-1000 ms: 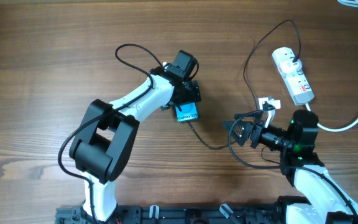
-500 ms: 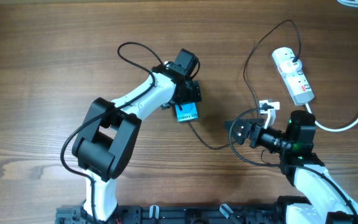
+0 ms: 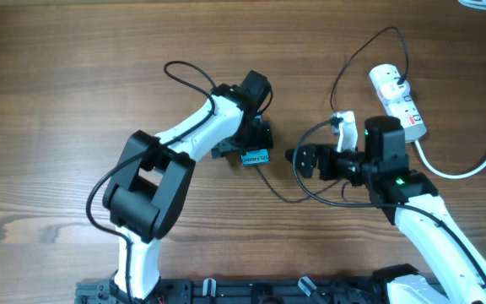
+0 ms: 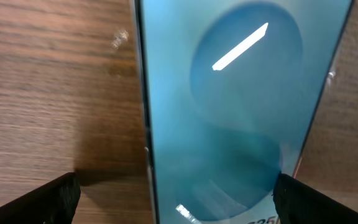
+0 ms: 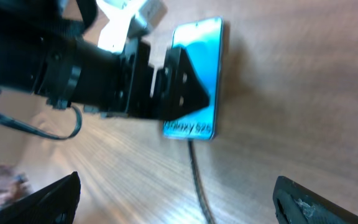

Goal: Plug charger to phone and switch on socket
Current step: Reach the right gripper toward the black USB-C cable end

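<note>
right tool, jaws apart, has swung toward the phone; left tool apart too.

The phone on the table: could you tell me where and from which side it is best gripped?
Grip the phone across its two long edges, coming down from above: it lies flat, screen up, and the charger meets its short bottom edge.

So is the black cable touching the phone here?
Touching. The right wrist view shows the cable running straight up into the phone's bottom edge, just below the lettering, with no gap visible.
</note>
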Robot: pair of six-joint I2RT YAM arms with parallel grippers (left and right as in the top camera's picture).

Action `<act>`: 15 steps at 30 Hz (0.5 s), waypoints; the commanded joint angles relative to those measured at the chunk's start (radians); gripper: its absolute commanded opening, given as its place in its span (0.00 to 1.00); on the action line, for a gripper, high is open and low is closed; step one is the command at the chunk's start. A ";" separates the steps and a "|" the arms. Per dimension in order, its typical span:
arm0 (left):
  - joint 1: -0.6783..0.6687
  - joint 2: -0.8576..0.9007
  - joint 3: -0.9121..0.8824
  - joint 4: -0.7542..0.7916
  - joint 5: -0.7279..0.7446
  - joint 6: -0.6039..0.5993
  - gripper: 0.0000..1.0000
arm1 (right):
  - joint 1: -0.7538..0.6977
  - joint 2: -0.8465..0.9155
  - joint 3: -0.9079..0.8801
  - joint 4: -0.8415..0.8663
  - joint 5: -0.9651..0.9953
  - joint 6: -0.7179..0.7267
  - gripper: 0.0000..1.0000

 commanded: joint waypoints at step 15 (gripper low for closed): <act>-0.021 0.121 0.061 0.066 -0.074 -0.002 0.96 | 0.017 0.002 0.022 -0.031 0.177 -0.051 1.00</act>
